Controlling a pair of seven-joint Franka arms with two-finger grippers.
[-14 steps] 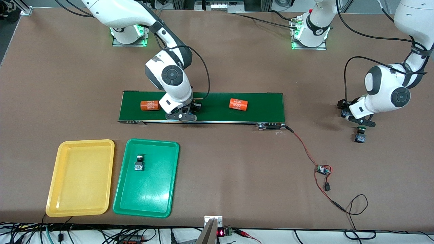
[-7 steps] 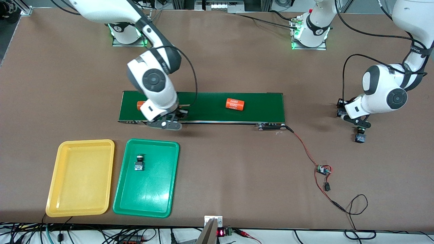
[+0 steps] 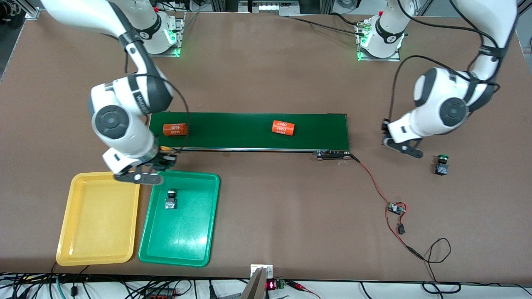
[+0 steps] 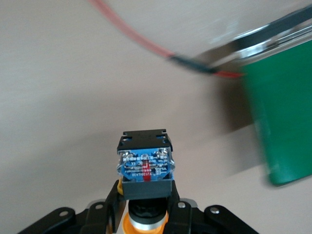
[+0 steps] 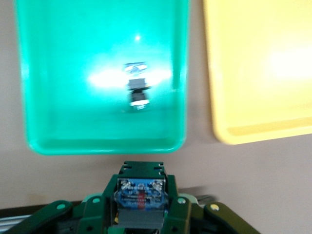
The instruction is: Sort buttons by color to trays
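Currently, our right claw (image 5: 140,207), clamped on a button (image 5: 140,195), hangs by the green tray's edge nearest the conveyor; releasing there risks missorting. Our left claw (image 4: 146,217), clamped on a yellow-capped button (image 4: 145,163), hovers above the surface (image 3: 270,216).

- "4680" is printed on both orange cylinders (image 3: 174,129) (image 3: 283,128) lying on the dark-green conveyor belt (image 3: 320,131).
- Nothing else here can be read.
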